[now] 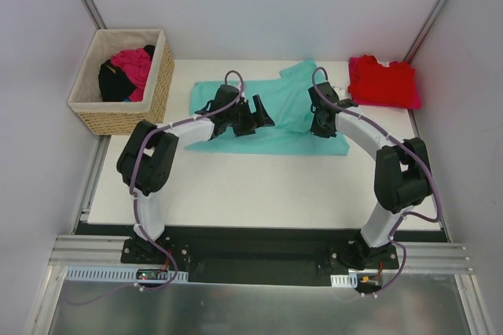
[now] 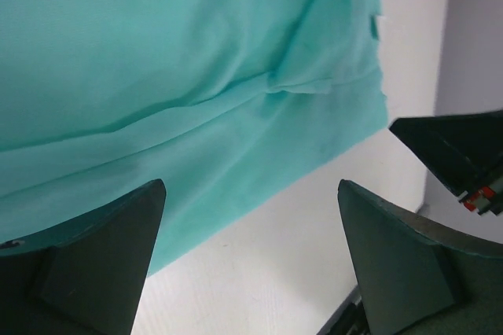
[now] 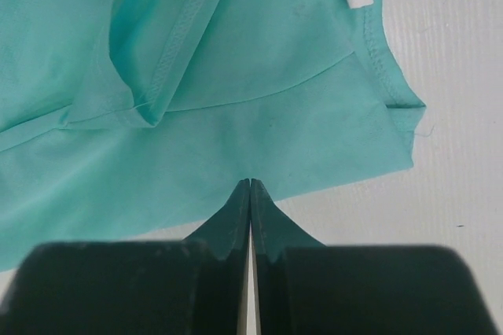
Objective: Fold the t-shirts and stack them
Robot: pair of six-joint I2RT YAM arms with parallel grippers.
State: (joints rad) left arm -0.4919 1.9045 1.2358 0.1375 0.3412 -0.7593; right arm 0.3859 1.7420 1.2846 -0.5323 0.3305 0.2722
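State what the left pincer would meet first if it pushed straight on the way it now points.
Probably the teal t-shirt, right at its edge. The open left pincer frames that border, with bare table just beside it. Depth is unclear.

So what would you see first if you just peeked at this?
A big teal t-shirt lies spread in the middle of the table, with both arms over it: the left gripper open, the right gripper shut at its near edge. A bright red t-shirt sits folded at the far right corner, and a wicker basket with pink and black clothes stands far left.
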